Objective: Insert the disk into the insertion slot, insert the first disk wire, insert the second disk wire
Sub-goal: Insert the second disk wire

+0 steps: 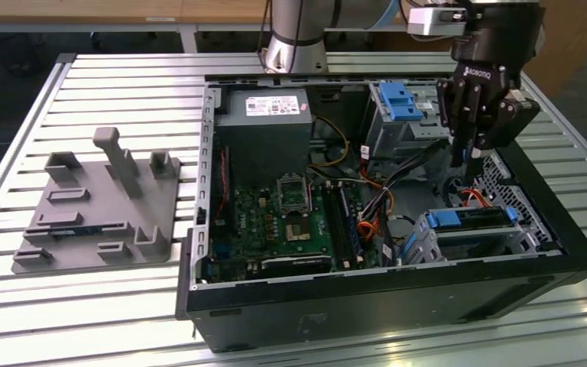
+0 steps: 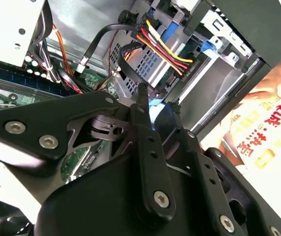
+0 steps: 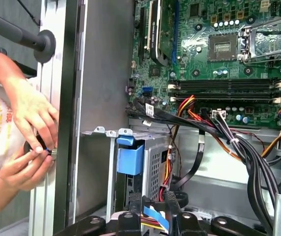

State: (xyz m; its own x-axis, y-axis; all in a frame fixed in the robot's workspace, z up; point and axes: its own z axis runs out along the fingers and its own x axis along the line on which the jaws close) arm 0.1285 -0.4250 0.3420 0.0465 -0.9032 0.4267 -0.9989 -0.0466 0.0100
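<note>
Gripper (image 1: 474, 155) is above the computer case (image 1: 375, 306). Both wrist views show its fingers clenched on a blue flat connector (image 3: 156, 217). The exterior view shows the disk (image 1: 474, 219) seated in the insertion slot (image 1: 518, 243), inside the case by the wall on the exterior view's right. The first wrist view shows a person's hands (image 3: 32, 123) outside the case wall.

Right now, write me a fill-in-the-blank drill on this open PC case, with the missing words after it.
1. The disk lies in the slot, framed by a ___ carrier.
2. In the exterior view, the grey fixture stands on the table to the ___ of the case.
3. In the exterior view, the gripper hangs over the case's ___ half.
4. The motherboard inside the case is ___ in colour.
Missing words: blue; left; right; green.
</note>
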